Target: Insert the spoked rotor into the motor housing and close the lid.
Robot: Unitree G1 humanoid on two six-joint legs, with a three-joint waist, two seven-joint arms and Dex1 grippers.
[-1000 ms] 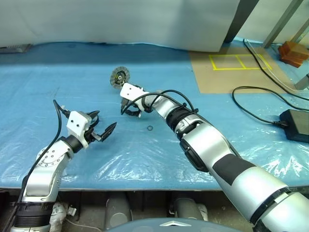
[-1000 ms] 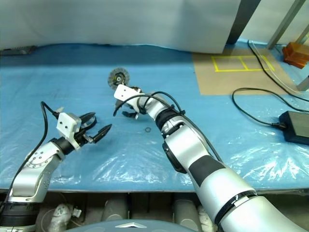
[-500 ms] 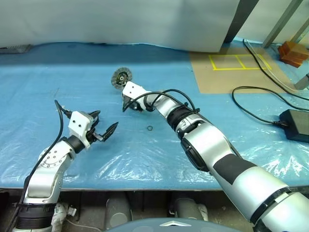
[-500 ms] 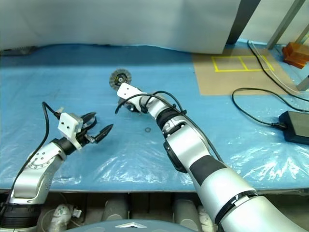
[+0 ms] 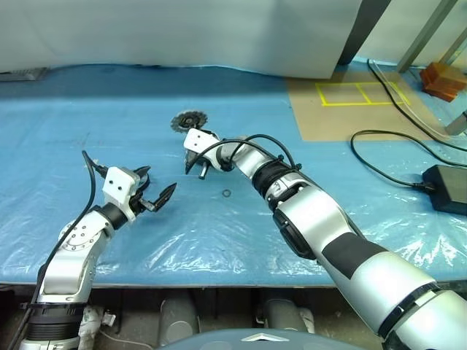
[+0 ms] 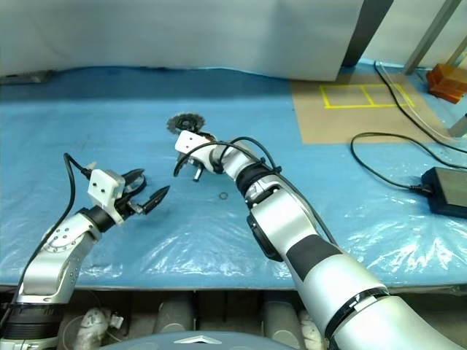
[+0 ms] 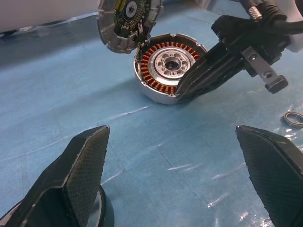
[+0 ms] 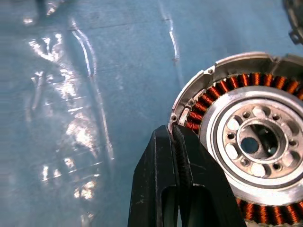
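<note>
The motor housing (image 7: 168, 66), a round metal cylinder with copper windings and a pale centre, lies on the blue sheet. The lid leans tilted on its far edge. My right gripper (image 8: 173, 130) is shut, its black tips resting against the housing's near rim with nothing between them. My left gripper (image 5: 157, 182) hovers open to the left, apart from the housing. Under one left finger a dark round edge with a pale rim (image 7: 103, 213) peeks out, possibly the spoked rotor.
A small metal ring (image 5: 226, 193) lies on the sheet right of the right gripper. A brown board with yellow tape (image 5: 350, 106) sits at the back right. A black power brick (image 5: 445, 188) and cables lie at the far right.
The right gripper's fingers have closed at the housing's rim. The lid, upright and facing me before, now lies tilted flatter. The left arm has not moved.
</note>
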